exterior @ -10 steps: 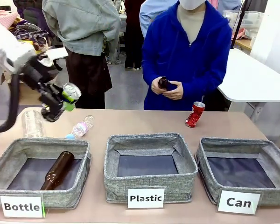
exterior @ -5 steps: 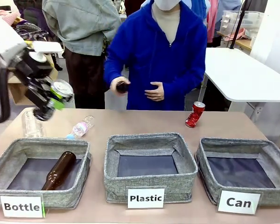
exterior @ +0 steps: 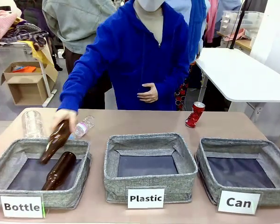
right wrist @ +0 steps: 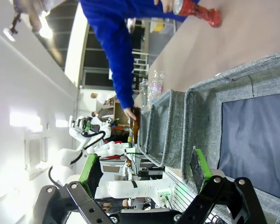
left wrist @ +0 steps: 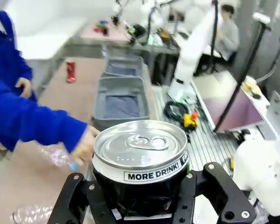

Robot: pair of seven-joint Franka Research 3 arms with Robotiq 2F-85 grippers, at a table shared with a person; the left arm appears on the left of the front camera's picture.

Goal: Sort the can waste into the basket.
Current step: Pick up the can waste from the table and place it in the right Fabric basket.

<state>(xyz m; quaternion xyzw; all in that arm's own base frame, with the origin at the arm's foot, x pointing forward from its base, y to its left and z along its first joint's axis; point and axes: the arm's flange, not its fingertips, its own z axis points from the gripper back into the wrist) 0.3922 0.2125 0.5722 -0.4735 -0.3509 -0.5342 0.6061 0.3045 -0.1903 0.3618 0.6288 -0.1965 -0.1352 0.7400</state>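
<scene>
Sorting at the shared worktop: a slim black drink can (left wrist: 140, 144), silver-topped and banded with the words "MORE DRINK!", stands upright between the fingers of the left gripper (left wrist: 142, 193). The gripper is clamped tight around the can's body and holds it well above the worktop (exterior: 144, 122). The second can, red and dented (exterior: 195, 114), stands slightly tilted at the worktop's far side, just behind the grey fabric basket (exterior: 275, 196) labelled "Can", at the right end of a row of three. The right gripper (right wrist: 144, 168) hangs with its green-padded jaws spread wide and nothing between them. That basket's grey wall and dark floor lie beyond its fingertips, apart from them. Across the worktop a person in a blue hooded top leans in, one hand (exterior: 65, 116) gripping a tilted brown glass bottle (exterior: 56, 140) over the bin labelled "Bottle" (exterior: 65, 196), where another brown bottle (exterior: 58, 171) lies on the dark floor. A clear plastic bottle (exterior: 82, 127) lies on its side just behind that bin, and the bin marked "Plastic" (exterior: 116, 186) sits in the middle of the row
</scene>
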